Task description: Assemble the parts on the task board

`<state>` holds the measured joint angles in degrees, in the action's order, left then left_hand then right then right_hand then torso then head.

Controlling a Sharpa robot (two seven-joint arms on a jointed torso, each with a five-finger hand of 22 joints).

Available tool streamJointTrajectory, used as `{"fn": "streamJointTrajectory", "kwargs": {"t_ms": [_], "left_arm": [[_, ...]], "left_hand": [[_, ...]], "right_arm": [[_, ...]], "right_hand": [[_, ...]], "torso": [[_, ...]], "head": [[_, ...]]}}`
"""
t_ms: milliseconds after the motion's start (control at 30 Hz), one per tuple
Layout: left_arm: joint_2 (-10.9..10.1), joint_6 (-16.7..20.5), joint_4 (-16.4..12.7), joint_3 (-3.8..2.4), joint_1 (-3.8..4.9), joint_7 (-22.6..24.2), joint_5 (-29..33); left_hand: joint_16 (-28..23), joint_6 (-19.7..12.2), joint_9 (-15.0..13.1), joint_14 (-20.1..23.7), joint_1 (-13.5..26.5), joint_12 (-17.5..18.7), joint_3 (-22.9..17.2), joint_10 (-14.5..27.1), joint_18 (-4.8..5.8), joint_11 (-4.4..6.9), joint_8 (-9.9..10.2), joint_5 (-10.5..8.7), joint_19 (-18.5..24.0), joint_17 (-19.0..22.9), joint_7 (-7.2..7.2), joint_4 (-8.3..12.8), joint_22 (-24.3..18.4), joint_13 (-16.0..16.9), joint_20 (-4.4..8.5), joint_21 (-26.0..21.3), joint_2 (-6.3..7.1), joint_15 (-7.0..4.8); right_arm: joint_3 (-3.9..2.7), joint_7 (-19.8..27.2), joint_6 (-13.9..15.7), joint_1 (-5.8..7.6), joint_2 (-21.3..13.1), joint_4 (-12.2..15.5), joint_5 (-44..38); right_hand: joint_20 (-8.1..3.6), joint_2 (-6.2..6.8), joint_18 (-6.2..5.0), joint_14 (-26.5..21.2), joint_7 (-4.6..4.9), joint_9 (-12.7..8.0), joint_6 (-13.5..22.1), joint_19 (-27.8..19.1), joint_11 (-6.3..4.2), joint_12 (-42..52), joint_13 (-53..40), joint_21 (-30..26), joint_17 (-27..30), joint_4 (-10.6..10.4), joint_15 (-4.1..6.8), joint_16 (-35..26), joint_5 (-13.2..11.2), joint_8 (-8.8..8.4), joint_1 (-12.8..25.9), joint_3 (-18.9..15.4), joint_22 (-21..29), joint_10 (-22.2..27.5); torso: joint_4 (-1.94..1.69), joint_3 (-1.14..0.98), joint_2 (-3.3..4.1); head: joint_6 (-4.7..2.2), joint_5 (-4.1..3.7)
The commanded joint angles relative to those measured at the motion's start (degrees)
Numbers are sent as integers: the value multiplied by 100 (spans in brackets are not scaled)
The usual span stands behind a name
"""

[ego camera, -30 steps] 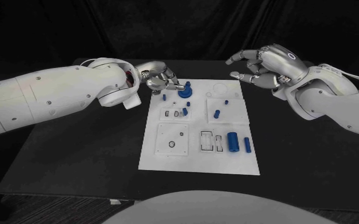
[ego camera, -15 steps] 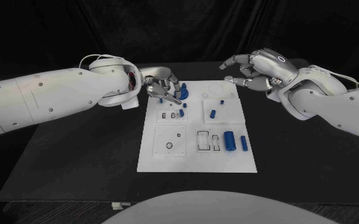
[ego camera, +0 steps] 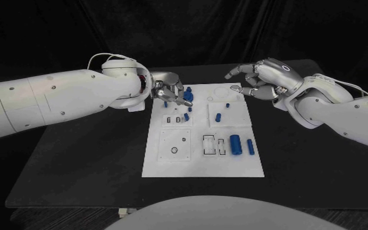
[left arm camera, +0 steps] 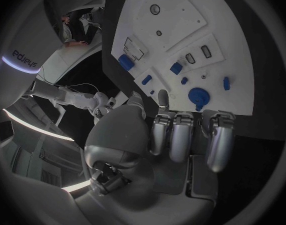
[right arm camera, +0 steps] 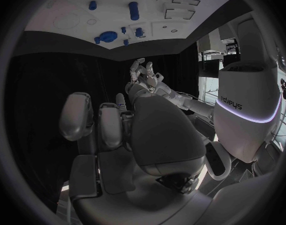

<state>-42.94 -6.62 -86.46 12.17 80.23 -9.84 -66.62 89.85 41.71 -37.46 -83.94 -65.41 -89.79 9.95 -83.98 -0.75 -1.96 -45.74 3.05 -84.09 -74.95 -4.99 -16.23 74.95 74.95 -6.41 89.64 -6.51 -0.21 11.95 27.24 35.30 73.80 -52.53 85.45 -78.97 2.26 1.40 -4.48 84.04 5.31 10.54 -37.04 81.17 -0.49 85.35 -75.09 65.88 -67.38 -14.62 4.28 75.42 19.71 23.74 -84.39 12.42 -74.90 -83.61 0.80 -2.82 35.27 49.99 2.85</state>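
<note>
The white task board [ego camera: 201, 158] lies in the middle of the black table. A round blue part [ego camera: 187, 96] stands near its far left corner, also visible in the left wrist view [left arm camera: 198, 96]. My left hand [ego camera: 166, 88] hovers right beside that part, fingers [left arm camera: 180, 135] side by side and holding nothing. Small blue pegs [ego camera: 218, 117] stand further in, and a thick blue cylinder [ego camera: 236, 145] lies beside a slim one [ego camera: 250, 146] toward the near right. My right hand [ego camera: 257, 80] hangs over the far right corner with fingers [right arm camera: 77, 116] spread and nothing in them.
Empty recesses [ego camera: 175, 149] are cut into the board's near left quarter, and rectangular slots [ego camera: 211, 145] sit beside the cylinders. Bare black table [ego camera: 84, 155] surrounds the board on both sides. A black curtain closes off the back.
My right hand has come down and left toward the board's far right corner. My left hand has stayed by the round blue part, its fingers shifting slightly.
</note>
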Motion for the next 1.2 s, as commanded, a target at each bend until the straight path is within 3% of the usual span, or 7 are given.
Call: {"fn": "streamJointTrajectory", "kwargs": {"t_ms": [33, 267, 300, 500, 567, 667, 1200], "left_arm": [[91, -169, 63, -4, -8, -683, -99], [255, -246, 222, -3, -78, -1036, -101], [288, -258, 257, -3, -101, -1101, -101], [394, -334, 357, -3, -180, -1273, -101], [425, -361, 378, -3, -200, -1306, -101], [484, -435, 418, -3, -232, -1359, -101], [736, -306, 677, -4, -479, -1282, -100]], "left_hand": [[15, 159, 12, -606, 63, -21, -14, -602, 39, 59, 214, 32, -456, -1505, 15, -7, 1406, 1505, 68, -16, -31, -57], [15, 610, 63, -606, 331, -21, 5, -602, 33, 123, 655, 37, -436, -1505, 82, -16, 1391, 1505, 129, -28, -108, -123], [15, 767, 109, -606, 371, -21, -4, -602, 34, 146, 857, 46, -439, -1505, 104, -7, 1393, 1505, 152, -29, -127, -148], [15, 1087, 267, -606, 452, -21, -25, -602, 32, 177, 1358, 62, -436, -1505, 128, 0, 1392, 1505, 192, -34, -149, -181], [15, 1257, 454, -606, 453, -21, -64, -602, 31, 164, 1780, 84, -432, -1505, 113, 15, 1388, 1505, 193, -39, -151, -178], [15, 1342, 546, -606, 426, -21, -103, -602, 27, 159, 1997, 142, -417, -1505, 101, 40, 1378, 1505, 188, -48, -150, -172], [15, 1705, 574, -606, 322, -21, -216, -602, 30, 216, 2237, 276, -435, -1505, 171, 150, 1392, 1505, 218, -44, -126, -215]], "right_arm": [[-6, -56, -153, -20, -2, 1, -30], [-6, -193, -257, -28, -29, 9, -30], [-6, -215, -274, -29, -34, 10, -30], [-6, -270, -301, -31, -33, 6, -30], [-6, -282, -303, -32, -28, 3, -30], [-6, -300, -312, -35, -19, -5, -30], [-6, -324, -305, -67, -5, -20, 7]], "right_hand": [[-11, -62, -78, 144, -1, -10, 34, -32, 3, -11, -478, -11, -19, -41, -7, 1, 33, 10, 26, 3, -489, 30], [-16, -80, -73, 157, 7, -29, 46, -19, 4, -2, -494, 8, -50, -51, -4, 23, 95, 6, 37, 23, -501, 18], [-17, -88, -70, 166, 11, -41, 57, -9, 5, 3, -502, 20, -69, -46, -4, 36, 129, 1, 32, 39, -508, 11], [-18, -91, -67, 171, 14, -49, 63, -2, 7, 3, -501, 31, -81, -44, -4, 45, 149, -2, 30, 48, -514, 11], [-18, -95, -67, 176, 19, -56, 71, 0, 9, 3, -499, 29, -91, -44, -4, 52, 162, -7, 31, 54, -515, 12], [-19, -101, -66, 181, 27, -65, 82, 5, 13, 6, -504, 34, -103, -46, -6, 60, 175, -14, 36, 62, -518, 7], [-17, -119, -59, 197, 44, -84, 95, 23, 24, 0, -487, 61, -148, -63, -12, 91, 189, -25, 61, 75, -532, 15]], "torso": [[8, -24, -16], [-6, -2, -14], [1, 0, -17], [11, 3, -25], [9, 2, -28], [5, 2, -27], [2, 1, -37]], "head": [[1, 0], [1, -4], [1, 2], [1, 28], [1, 32], [1, 34], [1, 13]]}}
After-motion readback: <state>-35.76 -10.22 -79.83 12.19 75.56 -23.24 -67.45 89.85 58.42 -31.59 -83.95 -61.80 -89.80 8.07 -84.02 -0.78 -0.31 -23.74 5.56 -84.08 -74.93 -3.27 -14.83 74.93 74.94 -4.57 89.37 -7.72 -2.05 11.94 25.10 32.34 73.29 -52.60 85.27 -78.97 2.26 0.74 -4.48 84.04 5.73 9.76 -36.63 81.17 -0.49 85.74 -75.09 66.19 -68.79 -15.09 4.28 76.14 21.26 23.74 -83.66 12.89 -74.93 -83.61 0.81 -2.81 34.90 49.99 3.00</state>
